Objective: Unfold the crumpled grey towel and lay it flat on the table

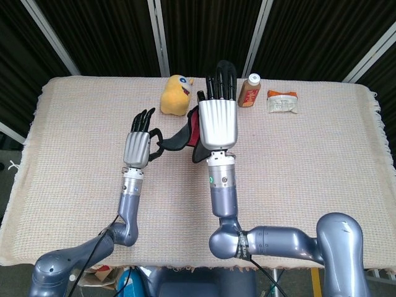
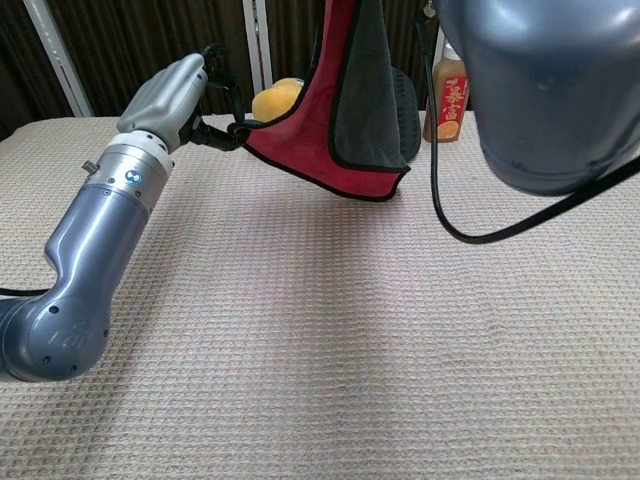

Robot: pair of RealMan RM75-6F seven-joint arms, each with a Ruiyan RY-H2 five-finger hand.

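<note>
The towel [image 2: 352, 104] is grey on one face and red on the other, with a black hem. It hangs clear of the table in the chest view. In the head view only a dark and red strip of the towel [image 1: 184, 135] shows between the two hands. My right hand [image 1: 218, 120] is raised high over the table's middle, fingers pointing away, and holds the towel's upper part from above. My left hand [image 1: 137, 146] pinches a lower corner by the black hem and draws it out to the left; the chest view shows the left hand [image 2: 170, 93] lifted above the table.
A yellow plush toy [image 1: 176, 94] sits at the back, just behind the towel. A brown bottle [image 1: 249, 90] and a white and orange packet [image 1: 282, 101] stand to its right. A beige woven cloth [image 1: 309, 161] covers the table. My right forearm [image 2: 545, 90] fills the chest view's upper right.
</note>
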